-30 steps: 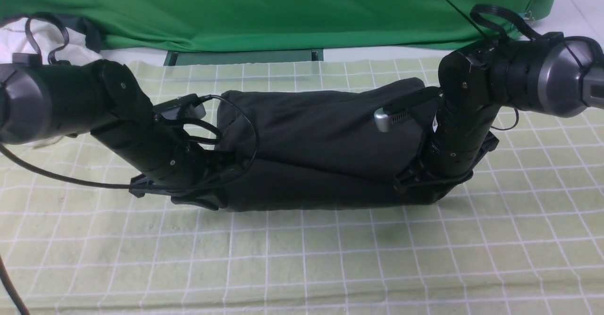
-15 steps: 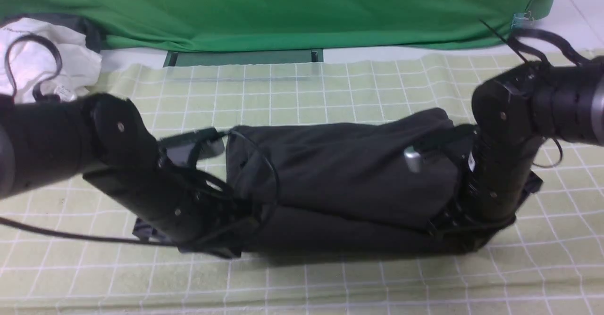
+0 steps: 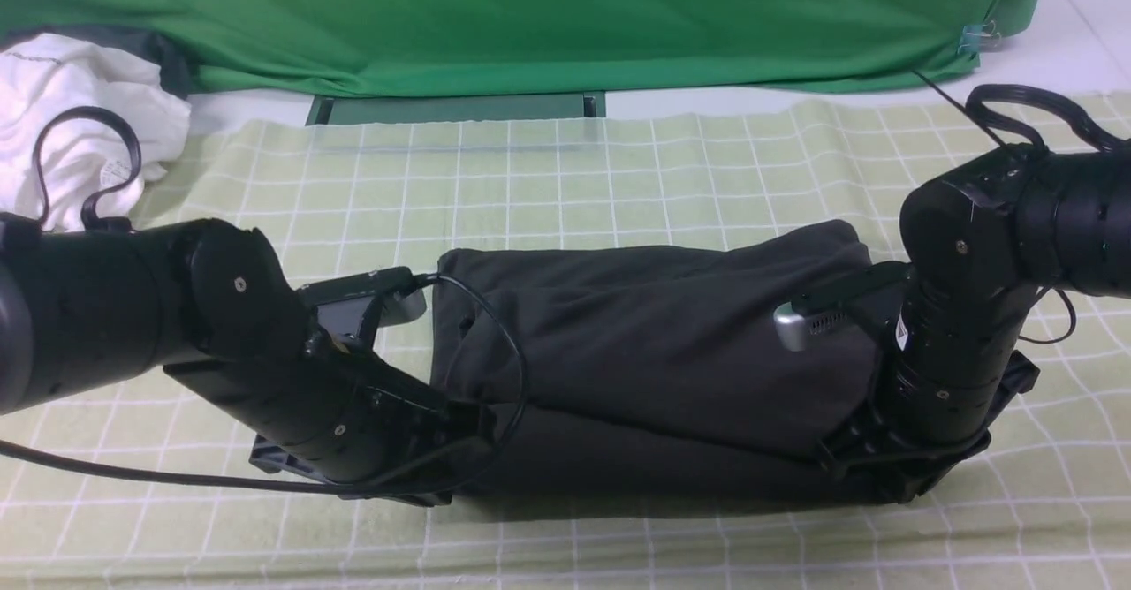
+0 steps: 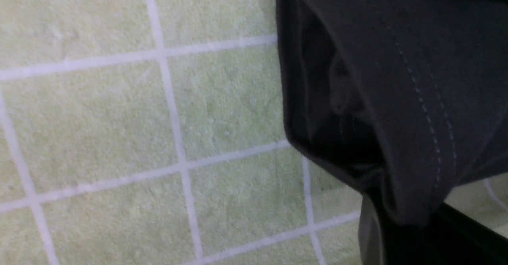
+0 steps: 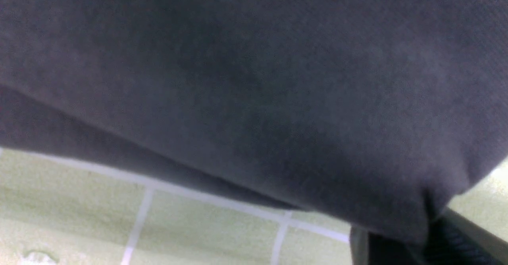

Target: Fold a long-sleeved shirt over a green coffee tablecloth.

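Observation:
The long-sleeved shirt (image 3: 654,360) is a dark charcoal band folded lengthwise, lying across the middle of the green coffee tablecloth (image 3: 565,184). Its print is hidden. My left gripper (image 3: 455,453) is low at the shirt's left end, shut on a stitched hem; the left wrist view shows that fabric (image 4: 397,78) bunched in my left gripper (image 4: 412,225). My right gripper (image 3: 870,471) is low at the right end. In the right wrist view the shirt (image 5: 254,78) fills most of the picture and runs into my right gripper (image 5: 408,237), which pinches it.
A crumpled white garment (image 3: 79,104) lies at the back left. Plain bright green fabric (image 3: 530,16) hangs along the back, with a dark green strip (image 3: 455,106) below it. A black cable (image 3: 517,369) loops from the left arm over the shirt's left end.
Both arms have come nearer, carrying the shirt's upper layer toward the near edge. The folded band now lies closer to me on the cloth.

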Tool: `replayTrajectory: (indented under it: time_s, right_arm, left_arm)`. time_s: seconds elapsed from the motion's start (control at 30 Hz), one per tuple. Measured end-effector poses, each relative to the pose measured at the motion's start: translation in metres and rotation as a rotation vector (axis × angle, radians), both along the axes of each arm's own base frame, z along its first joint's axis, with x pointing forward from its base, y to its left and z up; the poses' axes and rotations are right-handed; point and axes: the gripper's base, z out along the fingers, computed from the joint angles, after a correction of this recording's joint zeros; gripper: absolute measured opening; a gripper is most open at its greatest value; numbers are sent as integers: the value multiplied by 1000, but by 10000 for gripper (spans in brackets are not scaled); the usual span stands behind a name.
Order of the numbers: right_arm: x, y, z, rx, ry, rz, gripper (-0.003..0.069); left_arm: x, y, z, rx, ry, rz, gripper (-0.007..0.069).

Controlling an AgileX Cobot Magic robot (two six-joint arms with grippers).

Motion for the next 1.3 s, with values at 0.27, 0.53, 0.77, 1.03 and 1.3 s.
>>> replayTrajectory:
  time_s: [0.27, 0.53, 0.77, 1.03, 1.3]
  right_arm:
    - [7, 4, 15, -5, 4, 2, 386]
    - [16, 8, 68, 12, -28, 57, 273]
    - [3, 1, 142, 117, -245, 68, 170]
    - [-47, -25, 215, 215, -473, 117, 2]
    - [-116, -61, 272, 323, -717, 118, -2]
  left_arm:
    - [-3, 3, 2, 41, 52, -23, 249]
    - [6, 5, 46, 118, 45, -98, 517]
    - [0, 10, 89, 115, -75, -103, 580]
    - [-15, 21, 115, 172, -198, -161, 503]
    - [-24, 27, 145, 187, -272, -174, 314]
